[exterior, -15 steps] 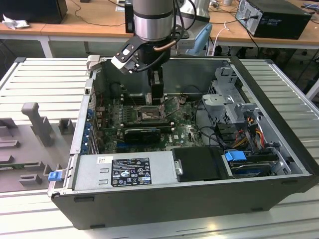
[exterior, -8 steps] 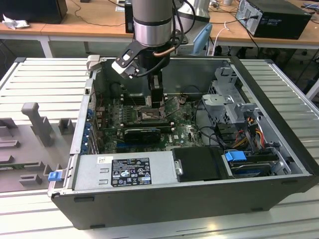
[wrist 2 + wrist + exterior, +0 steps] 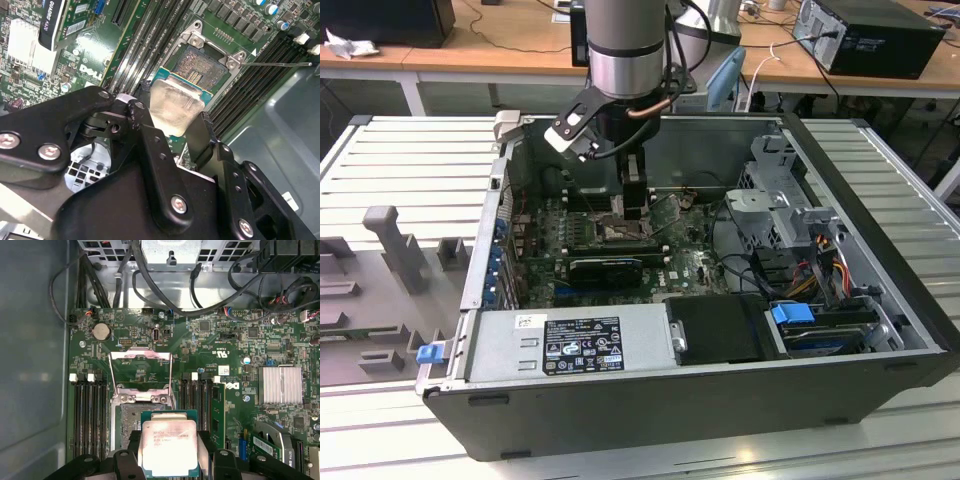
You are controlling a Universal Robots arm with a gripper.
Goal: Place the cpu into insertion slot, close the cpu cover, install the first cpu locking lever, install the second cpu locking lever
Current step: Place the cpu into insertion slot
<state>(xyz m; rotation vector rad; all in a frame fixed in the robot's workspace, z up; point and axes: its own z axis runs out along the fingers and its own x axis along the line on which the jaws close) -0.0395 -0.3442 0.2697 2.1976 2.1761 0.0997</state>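
Observation:
My gripper (image 3: 635, 208) hangs inside the open computer case, low over the green motherboard. It is shut on the cpu (image 3: 169, 445), a pale silver square chip pinched by its edges between the two black fingers (image 3: 134, 452). In both wrist views the cpu (image 3: 172, 100) hovers tilted just off the insertion slot (image 3: 202, 67), overlapping one edge of its dull pin field. The insertion slot (image 3: 127, 422) lies open. Beyond the slot, the cpu cover (image 3: 141, 371) stands raised as a thin silver frame with a square window. A thin wire locking lever (image 3: 275, 63) sticks out sideways, unlatched.
Long black memory slots (image 3: 90, 410) flank the socket on both sides. A black graphics card (image 3: 605, 268) lies just in front of it, with the power supply (image 3: 570, 345) nearer still. A drive cage (image 3: 780, 200) and cables fill the exterior view's right. A finned heatsink (image 3: 280, 385) sits nearby.

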